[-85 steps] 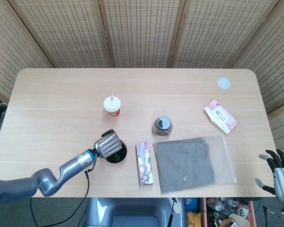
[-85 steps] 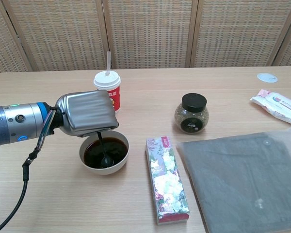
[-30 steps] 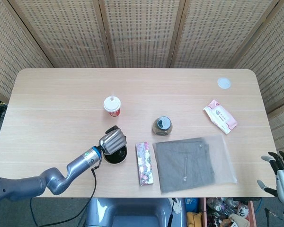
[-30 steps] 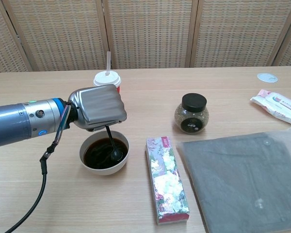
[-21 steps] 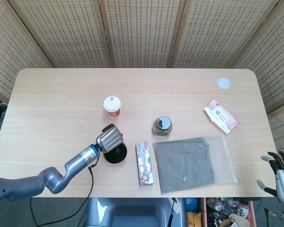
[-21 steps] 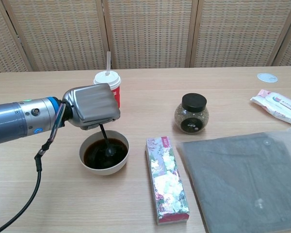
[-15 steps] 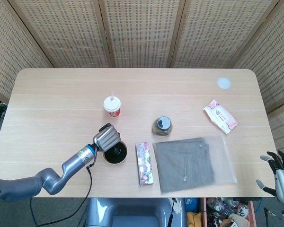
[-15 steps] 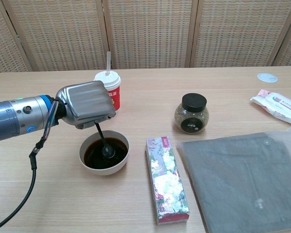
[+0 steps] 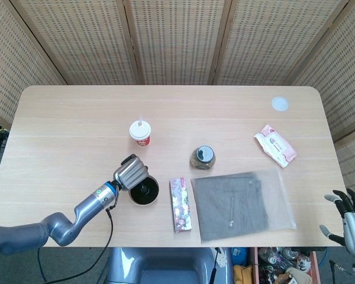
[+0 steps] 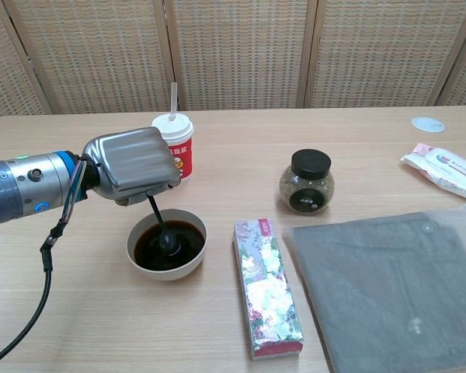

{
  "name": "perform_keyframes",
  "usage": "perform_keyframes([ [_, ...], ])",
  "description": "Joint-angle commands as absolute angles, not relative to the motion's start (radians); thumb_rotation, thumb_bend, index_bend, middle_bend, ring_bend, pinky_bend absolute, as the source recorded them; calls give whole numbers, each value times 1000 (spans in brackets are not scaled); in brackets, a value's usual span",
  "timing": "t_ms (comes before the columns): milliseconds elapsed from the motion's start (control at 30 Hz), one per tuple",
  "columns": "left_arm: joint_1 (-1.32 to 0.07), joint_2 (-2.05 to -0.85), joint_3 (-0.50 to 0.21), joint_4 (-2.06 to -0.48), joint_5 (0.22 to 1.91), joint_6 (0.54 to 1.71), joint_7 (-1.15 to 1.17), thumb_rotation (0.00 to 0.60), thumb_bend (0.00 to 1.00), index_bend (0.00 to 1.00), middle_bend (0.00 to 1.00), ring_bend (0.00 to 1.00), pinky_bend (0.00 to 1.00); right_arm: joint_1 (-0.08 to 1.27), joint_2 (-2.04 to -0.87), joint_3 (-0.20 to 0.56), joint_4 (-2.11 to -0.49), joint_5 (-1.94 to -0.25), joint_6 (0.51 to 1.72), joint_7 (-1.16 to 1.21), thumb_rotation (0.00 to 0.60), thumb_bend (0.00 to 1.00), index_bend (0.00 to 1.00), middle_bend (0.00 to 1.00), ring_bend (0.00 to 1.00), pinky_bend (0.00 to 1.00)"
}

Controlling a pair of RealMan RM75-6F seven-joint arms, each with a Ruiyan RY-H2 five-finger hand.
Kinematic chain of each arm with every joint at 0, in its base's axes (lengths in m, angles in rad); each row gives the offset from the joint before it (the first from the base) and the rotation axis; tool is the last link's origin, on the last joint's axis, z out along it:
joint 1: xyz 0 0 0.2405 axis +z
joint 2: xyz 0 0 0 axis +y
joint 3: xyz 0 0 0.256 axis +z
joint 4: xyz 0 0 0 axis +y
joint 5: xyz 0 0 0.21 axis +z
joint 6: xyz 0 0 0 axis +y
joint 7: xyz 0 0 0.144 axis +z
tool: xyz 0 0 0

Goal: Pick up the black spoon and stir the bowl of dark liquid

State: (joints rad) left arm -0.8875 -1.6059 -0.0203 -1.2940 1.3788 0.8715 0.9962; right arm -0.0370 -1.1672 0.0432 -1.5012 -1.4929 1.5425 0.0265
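Note:
A white bowl (image 10: 166,269) of dark liquid (image 10: 179,242) stands near the table's front, left of centre; the head view shows the bowl (image 9: 144,191) too. My left hand (image 10: 130,166) hovers just above the bowl's back left rim and holds the black spoon (image 10: 157,220), whose handle slants down from the hand with its tip in the liquid. In the head view the left hand (image 9: 130,172) covers the spoon's handle. My right hand (image 9: 349,216) hangs off the table's front right corner, fingers spread, holding nothing.
A red-and-white cup with a straw (image 10: 175,144) stands right behind the left hand. A floral box (image 10: 266,287) lies right of the bowl, then a grey cloth in a clear bag (image 10: 396,287). A black-lidded jar (image 10: 307,182), a wipes packet (image 10: 446,169) and a white disc (image 10: 427,123) sit behind the cloth.
My left hand has swung leftward and back over the bowl, dragging the spoon tip from the right side of the liquid to the middle. The right hand stays put.

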Motion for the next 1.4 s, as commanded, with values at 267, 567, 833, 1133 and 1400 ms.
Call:
perform_keyframes([
  [267, -889, -1606, -16, -1308, 1367, 873, 1028, 600, 427, 673, 850, 795, 785, -38, -1167, 43, -1500, -1494, 1545, 28, 600, 88, 303, 289, 110, 211],
  [567, -893, -1606, -16, -1313, 1357, 871, 1041, 600, 399, 671, 850, 795, 785, -40, -1166, 43, -1502, -1494, 1546, 28, 600, 88, 303, 292, 110, 211],
  [833, -895, -1608, -16, -1319, 1347, 872, 1056, 600, 282, 661, 848, 795, 785, -41, -1164, 43, -1504, -1492, 1547, 28, 600, 88, 303, 297, 110, 211],
  [1133, -889, -1599, -19, -1336, 1331, 886, 1059, 600, 278, 620, 845, 794, 785, -43, -1161, 43, -1509, -1494, 1551, 24, 600, 87, 303, 298, 110, 211],
  [1400, -836, -1537, -55, -1445, 1316, 999, 975, 600, 277, 578, 843, 795, 785, -38, -1157, 45, -1516, -1499, 1548, 18, 600, 88, 303, 298, 110, 211],
])
